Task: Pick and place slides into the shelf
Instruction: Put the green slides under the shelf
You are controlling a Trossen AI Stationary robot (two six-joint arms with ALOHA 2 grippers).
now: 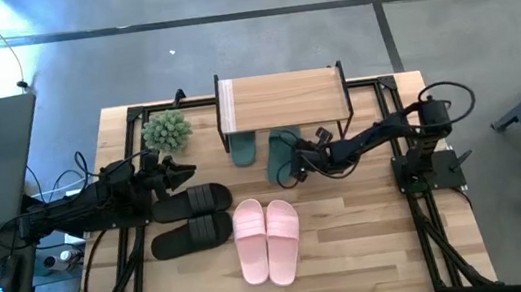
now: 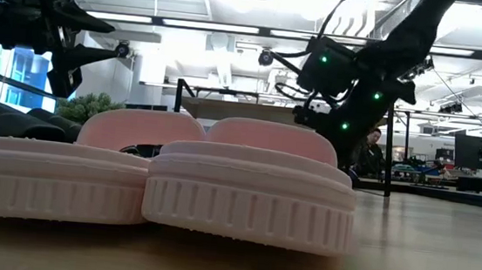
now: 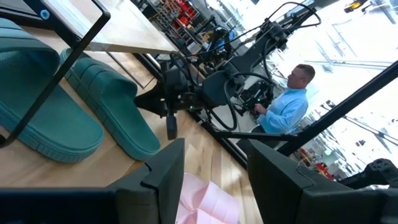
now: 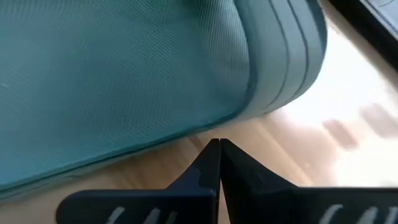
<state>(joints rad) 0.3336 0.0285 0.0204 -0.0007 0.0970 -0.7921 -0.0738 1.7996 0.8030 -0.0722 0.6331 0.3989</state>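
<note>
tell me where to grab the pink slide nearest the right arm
Judging by the high view, take the right pink slide by its wide strap, the raised band across the front half. Come from straight above, one finger under the strap through the open toe: its twin lies against the other long side, so a sideways pinch has little room.

even, fairly bright daylight falls on the table (image 1: 354,245), with a bluish-white flare over the floor far beyond the plant (image 1: 167,130). low down, ceiling strip lights and windows behind the pink slides (image 2: 158,180) blow out, leaving the arms as silhouettes; the slides' near edges are soft. the green slide (image 4: 124,74) is blurred close up, with glare on the wood beside it.
</note>
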